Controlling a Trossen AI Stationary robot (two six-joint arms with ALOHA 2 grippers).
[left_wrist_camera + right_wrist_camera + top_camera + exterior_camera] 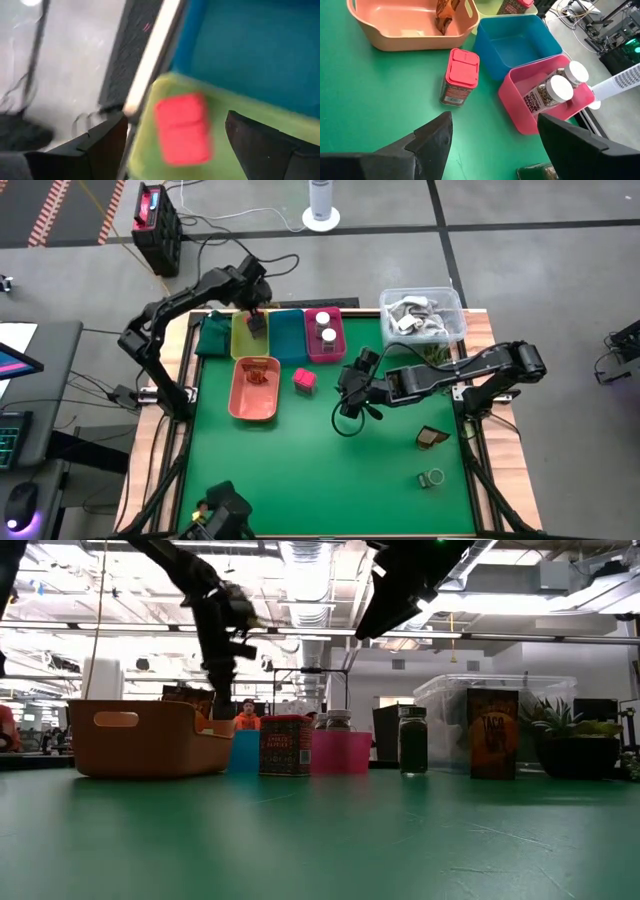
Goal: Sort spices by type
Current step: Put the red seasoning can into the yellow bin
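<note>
Two pink-lidded spice boxes show: one (182, 129) lies in the yellow tray (246, 338) below my left fingers (100, 150), badly blurred in the left wrist view, label unreadable. The other pink box (459, 76) stands upright on the green worktop (330, 470) between the salmon tray (410, 30) and the magenta tray (520, 107), just ahead of my right fingers (435, 140). My left gripper (256, 322) hangs over the yellow tray, fingers spread wide, gripping nothing, the box lying loose between them. My right gripper (352, 385) hovers mid-worktop, fingers apart and empty. Two white-capped jars (560, 87) lie in the magenta tray. A brown packet sits in the salmon tray, partly cut off. Teal tray (515, 42) looks bare inside. Dark green jar (412, 740) stands close to the magenta tray, and a brown packet (433, 438) stands on the worktop's right side, well apart from the trays. Another jar (433, 478) lies nearer the front edge, too small to tell. Clear tub (424, 315) sits at the back right corner, contents hard to make out.
</note>
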